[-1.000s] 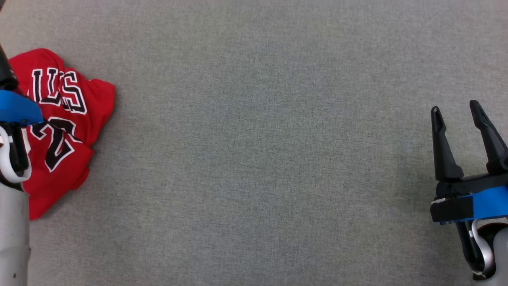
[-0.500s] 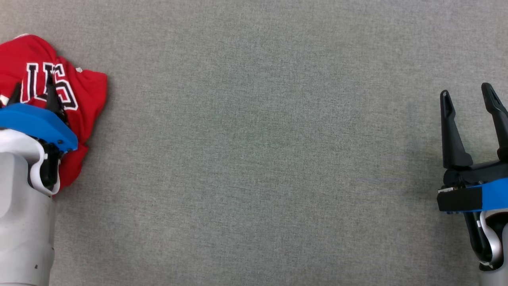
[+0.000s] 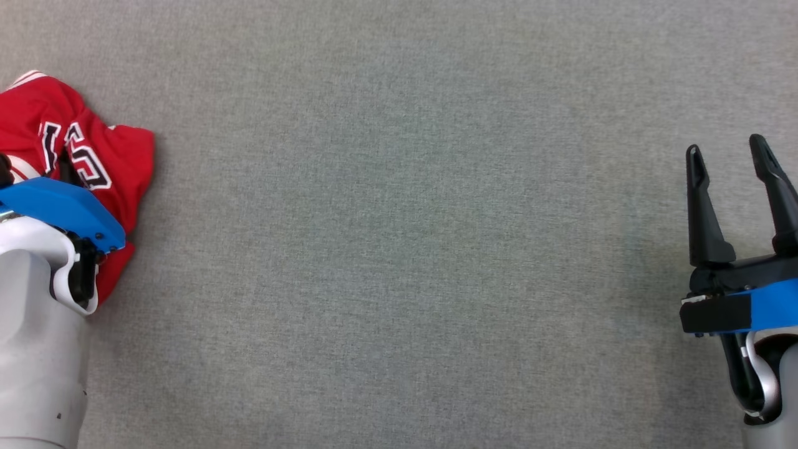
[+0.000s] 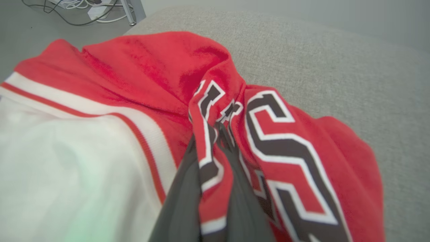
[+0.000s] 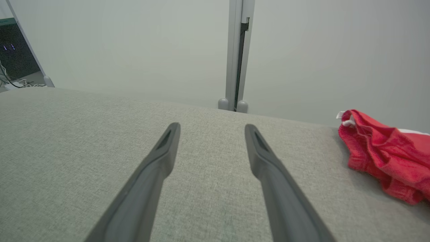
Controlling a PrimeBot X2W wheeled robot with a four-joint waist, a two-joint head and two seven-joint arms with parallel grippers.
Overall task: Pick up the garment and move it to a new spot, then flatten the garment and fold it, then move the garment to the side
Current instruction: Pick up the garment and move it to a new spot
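The garment (image 3: 112, 165) is a red jersey with black-and-white lettering, bunched up at the far left of the grey table (image 3: 399, 224). In the left wrist view my left gripper (image 4: 209, 134) is shut on a raised fold of the garment (image 4: 151, 74), with red cloth pinched between the two dark fingers. In the head view its blue wrist covers part of the jersey. My right gripper (image 3: 725, 146) stands open at the far right above bare table, nothing between its fingers (image 5: 161, 154). The right wrist view has another red garment (image 5: 379, 151) at its right edge.
The table's far edge shows in the right wrist view, with a grey post (image 5: 237, 53) and a pale wall behind it. Cables (image 4: 84, 10) lie on the floor beyond the corner near the garment. The wide middle of the table is bare grey cloth.
My left arm came down over the jersey and its jaws closed on a fold. The cloth has bunched up narrower. The right gripper stays open.
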